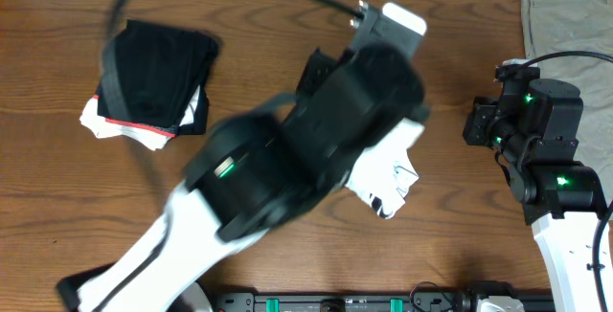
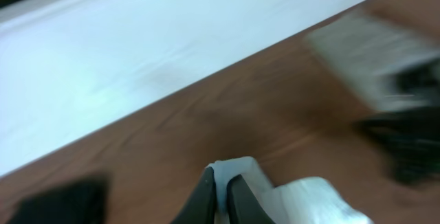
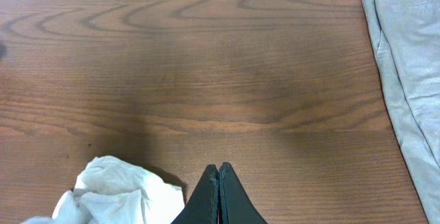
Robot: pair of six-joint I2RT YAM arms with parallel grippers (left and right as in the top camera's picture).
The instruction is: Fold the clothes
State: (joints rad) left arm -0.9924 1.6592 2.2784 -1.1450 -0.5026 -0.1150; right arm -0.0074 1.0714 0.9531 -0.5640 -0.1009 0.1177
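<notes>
Upper left of overhead frame: black folded garment [image 1: 153,75] on the table [image 1: 287,25]. Centre: white T-shirt [image 1: 407,154], crumpled, mostly hidden beneath blurred left arm [image 1: 287,168]; left gripper [image 2: 220,183] clenched on a fold of it. Right: right gripper [image 1: 476,122] pinched shut, empty. Upper right corner: olive-grey cloth [image 1: 570,20].

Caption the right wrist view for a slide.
Shut right gripper over the table, crumpled T-shirt at lower left, grey cloth at right.
</notes>
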